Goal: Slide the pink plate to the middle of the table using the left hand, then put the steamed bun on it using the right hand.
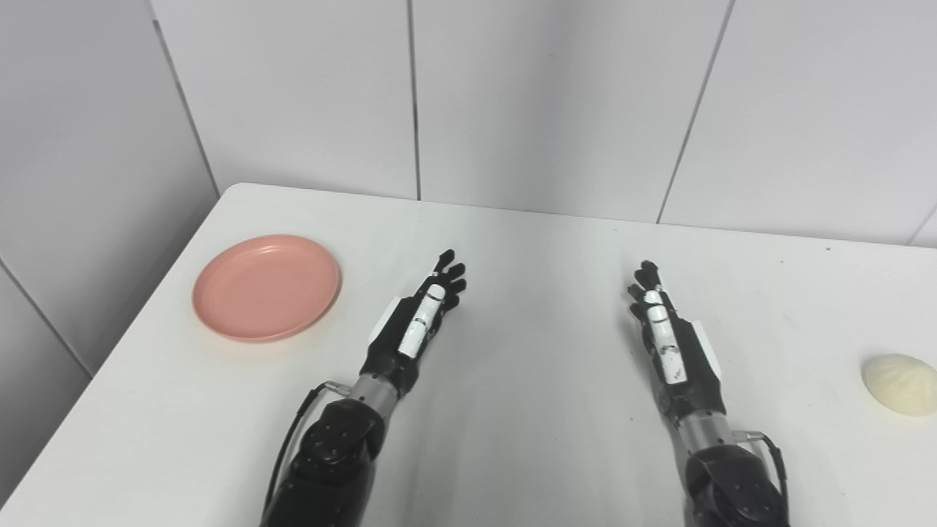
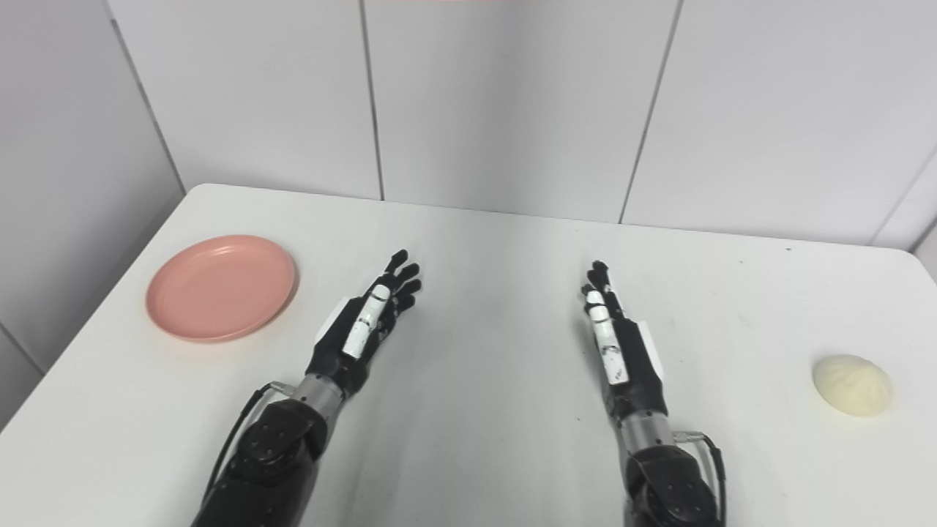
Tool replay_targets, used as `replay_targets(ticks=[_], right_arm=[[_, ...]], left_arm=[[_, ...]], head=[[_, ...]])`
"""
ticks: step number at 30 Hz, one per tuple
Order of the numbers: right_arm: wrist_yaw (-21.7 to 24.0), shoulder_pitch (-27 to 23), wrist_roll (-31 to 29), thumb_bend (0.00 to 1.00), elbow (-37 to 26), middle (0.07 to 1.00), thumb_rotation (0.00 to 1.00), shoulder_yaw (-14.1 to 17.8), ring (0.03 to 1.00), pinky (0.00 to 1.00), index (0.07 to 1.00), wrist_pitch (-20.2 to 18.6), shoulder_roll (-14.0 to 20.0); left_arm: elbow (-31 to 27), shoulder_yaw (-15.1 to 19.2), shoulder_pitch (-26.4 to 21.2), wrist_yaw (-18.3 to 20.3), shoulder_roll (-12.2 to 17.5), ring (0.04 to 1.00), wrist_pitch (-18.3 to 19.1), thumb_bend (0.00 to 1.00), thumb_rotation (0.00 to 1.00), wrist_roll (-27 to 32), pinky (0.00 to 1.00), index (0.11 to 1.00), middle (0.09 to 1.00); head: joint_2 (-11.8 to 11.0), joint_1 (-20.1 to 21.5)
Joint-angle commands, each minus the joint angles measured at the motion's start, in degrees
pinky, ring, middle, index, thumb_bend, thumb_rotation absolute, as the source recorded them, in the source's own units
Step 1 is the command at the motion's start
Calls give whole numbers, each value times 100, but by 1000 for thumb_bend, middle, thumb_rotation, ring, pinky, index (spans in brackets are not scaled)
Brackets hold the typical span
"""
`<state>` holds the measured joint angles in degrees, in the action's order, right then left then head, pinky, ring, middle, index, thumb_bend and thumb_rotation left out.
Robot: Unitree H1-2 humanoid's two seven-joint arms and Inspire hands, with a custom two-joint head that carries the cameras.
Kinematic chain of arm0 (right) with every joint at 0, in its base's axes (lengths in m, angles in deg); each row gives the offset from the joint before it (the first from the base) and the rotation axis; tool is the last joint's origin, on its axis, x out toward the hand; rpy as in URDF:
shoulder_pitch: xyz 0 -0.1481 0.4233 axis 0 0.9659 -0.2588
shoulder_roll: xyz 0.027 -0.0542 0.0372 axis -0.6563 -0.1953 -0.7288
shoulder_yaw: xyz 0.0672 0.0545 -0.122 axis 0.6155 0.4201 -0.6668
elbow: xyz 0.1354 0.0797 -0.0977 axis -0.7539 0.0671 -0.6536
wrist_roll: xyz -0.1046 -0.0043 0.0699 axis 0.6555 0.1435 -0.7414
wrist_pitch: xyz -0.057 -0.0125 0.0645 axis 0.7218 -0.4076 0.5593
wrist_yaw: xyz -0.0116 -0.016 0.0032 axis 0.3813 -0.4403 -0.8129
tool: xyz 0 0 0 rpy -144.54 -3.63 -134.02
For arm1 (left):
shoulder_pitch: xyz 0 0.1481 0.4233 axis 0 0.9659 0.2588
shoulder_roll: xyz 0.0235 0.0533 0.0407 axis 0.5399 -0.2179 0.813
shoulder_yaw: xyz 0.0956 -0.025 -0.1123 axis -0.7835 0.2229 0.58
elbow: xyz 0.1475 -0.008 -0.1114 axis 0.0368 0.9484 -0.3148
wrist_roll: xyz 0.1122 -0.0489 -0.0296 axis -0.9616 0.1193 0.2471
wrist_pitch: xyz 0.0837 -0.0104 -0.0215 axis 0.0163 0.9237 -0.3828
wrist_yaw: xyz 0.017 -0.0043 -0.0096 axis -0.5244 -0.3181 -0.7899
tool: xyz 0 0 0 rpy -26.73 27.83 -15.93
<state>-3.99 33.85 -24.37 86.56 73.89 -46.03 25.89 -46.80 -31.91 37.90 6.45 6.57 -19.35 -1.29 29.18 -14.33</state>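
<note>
The pink plate (image 1: 267,287) is round and shallow, a matte salmon pink with a low raised rim, and it lies flat and empty at the left of the frame, close to the left edge of the white worktop (image 1: 542,410). The steamed bun (image 1: 901,383) is a pale cream dome with faint pleats running over its top; it sits at the far right of the frame, partly cut by the picture edge in the left eye view and fully visible in the right eye view.

The left hand (image 1: 417,322) is at centre-left of the frame, low over the worktop, its black fingers (image 1: 448,274) stretched out and slightly fanned toward the back wall (image 1: 556,102). It holds nothing and is near the plate but apart from it, with bare worktop between them. The right hand (image 1: 666,333) is at centre-right, turned more on edge, fingers extended and close together but not curled, and it too holds nothing. It is well apart from the bun. Whether either hand touches the worktop cannot be told.
</note>
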Motion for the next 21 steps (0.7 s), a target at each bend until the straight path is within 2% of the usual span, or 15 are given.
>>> replay_targets(ticks=[1, 14, 21], right_arm=[[53, 286, -78, 177, 202, 992, 1000, 77, 978, 999, 1000, 28, 68], [26, 292, -58, 177, 164, 992, 1000, 52, 975, 995, 1000, -25, 74], [39, 255, -59, 171, 215, 996, 1000, 41, 981, 1000, 1000, -24, 76]], left_arm=[[559, -139, 174, -54, -132, 958, 332, 487, 1000, -186, 969, 977, 970], [625, -124, 153, -33, -144, 957, 301, 504, 1000, -211, 972, 977, 968], [463, -73, 145, -49, -175, 960, 397, 492, 1000, -147, 979, 976, 970]], head=[[4, 2], [-4, 56], [-20, 68]])
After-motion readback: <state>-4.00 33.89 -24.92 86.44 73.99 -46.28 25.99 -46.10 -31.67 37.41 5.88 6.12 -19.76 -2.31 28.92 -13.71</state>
